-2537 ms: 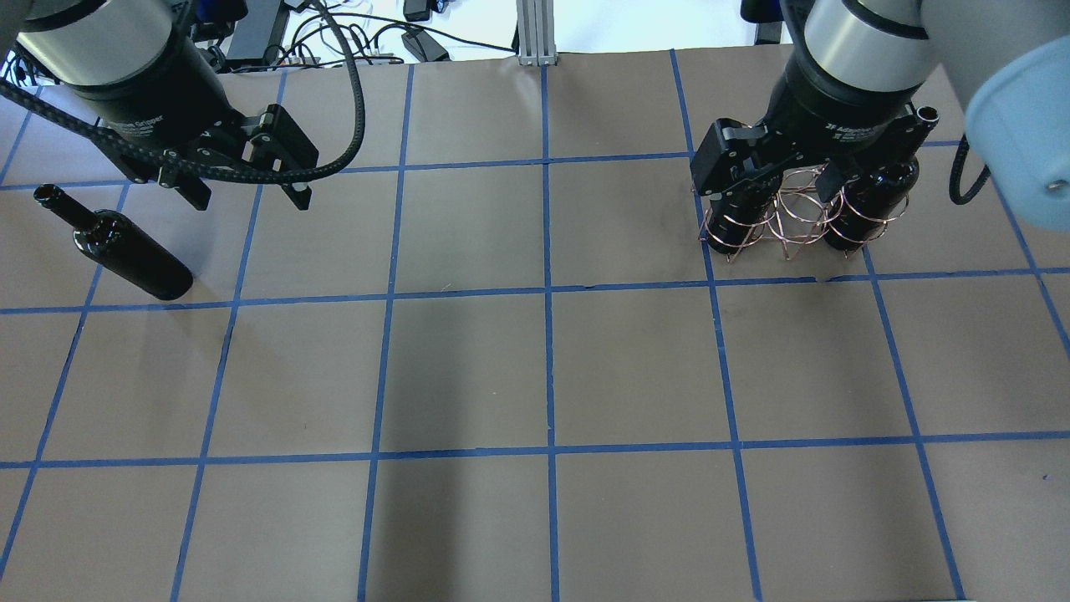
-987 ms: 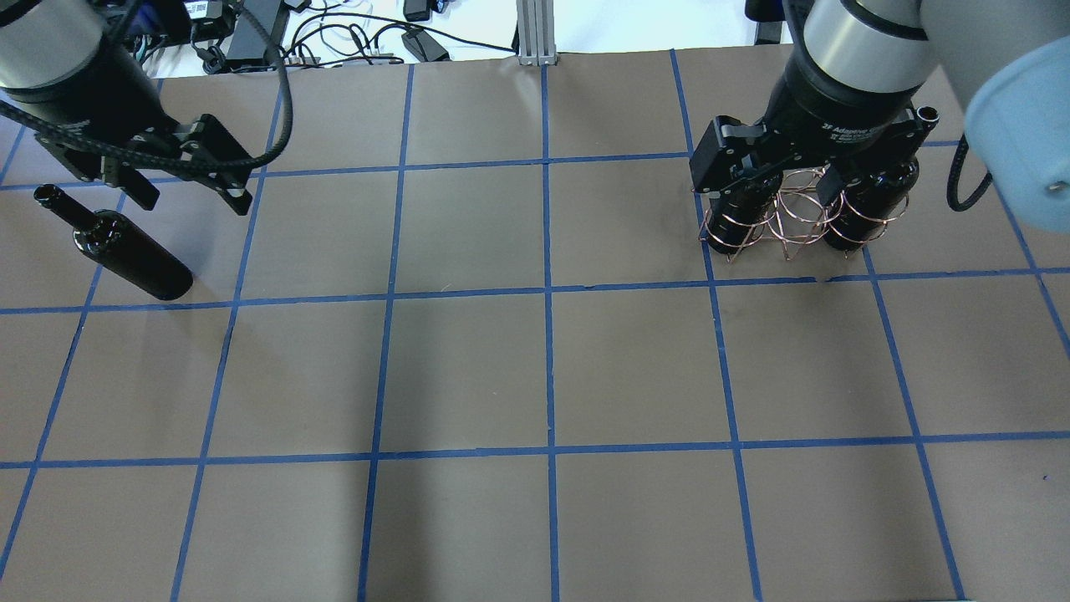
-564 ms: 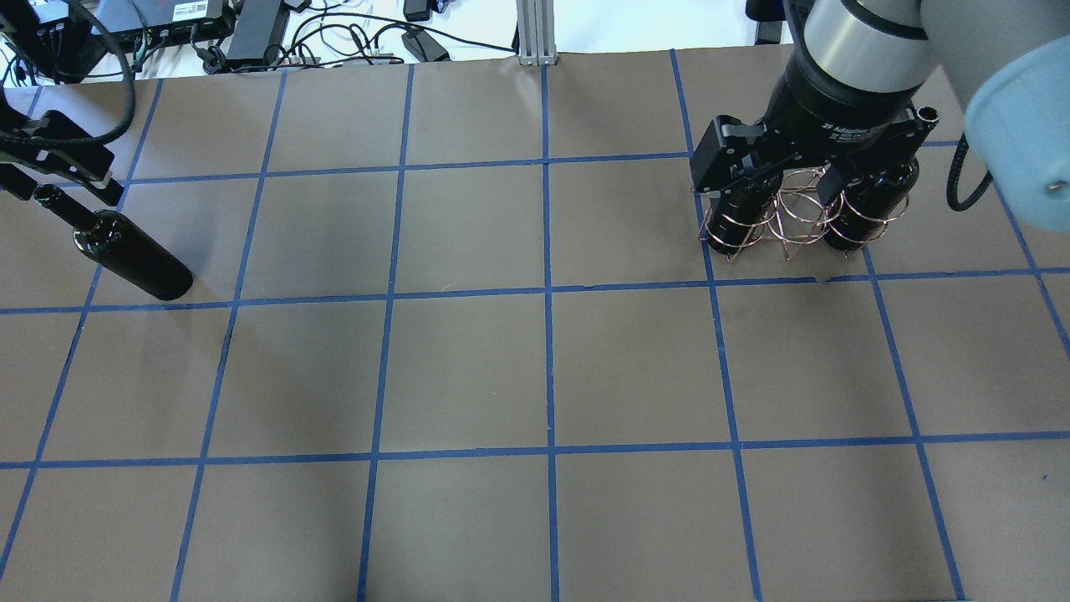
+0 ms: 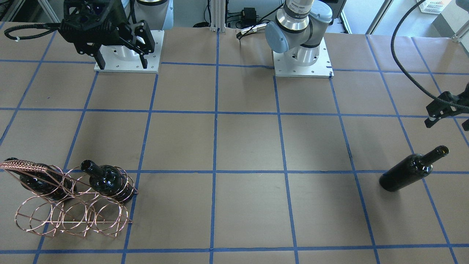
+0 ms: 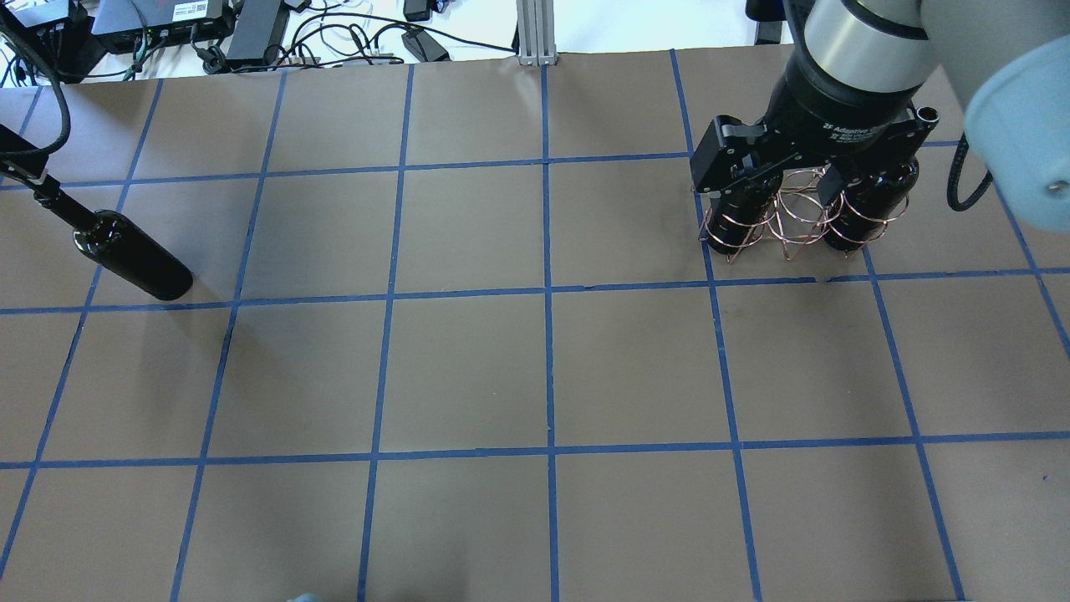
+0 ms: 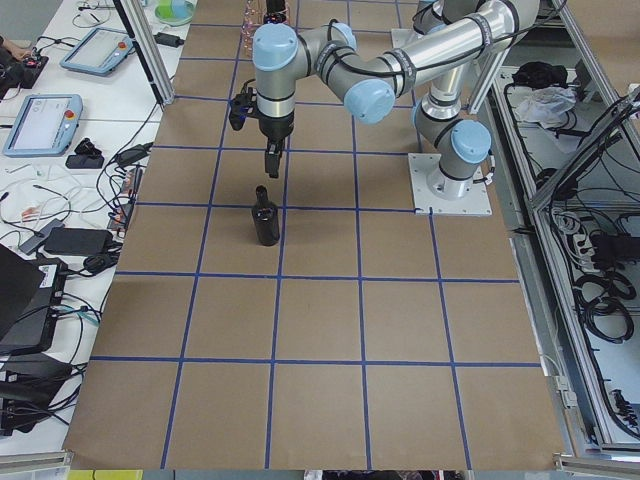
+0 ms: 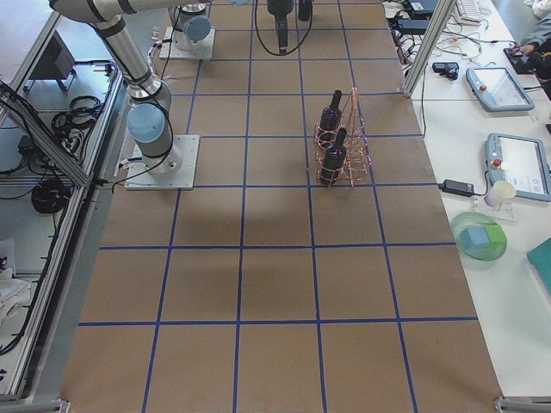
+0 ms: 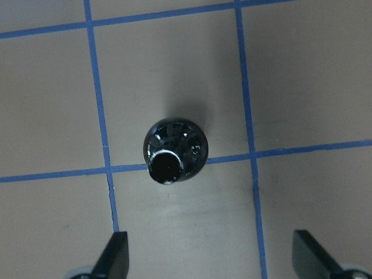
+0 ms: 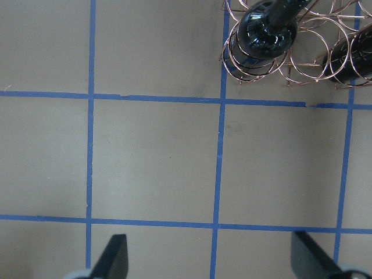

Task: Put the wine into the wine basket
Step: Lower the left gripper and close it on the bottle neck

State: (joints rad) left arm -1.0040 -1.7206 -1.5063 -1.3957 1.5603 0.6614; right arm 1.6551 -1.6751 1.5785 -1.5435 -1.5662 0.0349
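Shows the wine upright at the table's left end, neck up, presumably for a top grasp; left gripper directly above, jaws wide, not touching. Places the wine basket well apart, middle hoops free between two bottles; right gripper held high, jaws wide.

Table top: a flat brown paper sheet, ruled into large squares by blue tape lines. Light is even and from overhead, and shadows are soft.

Far edge: an upright silver aluminium profile post, with black cables and power bricks on a white surface.

One end: a white bench with a grey-cased touchscreen pendant.

Same bench: a round green dish that holds a pale blue block.

Alongside the table: grey floor strewn with black cable coils.
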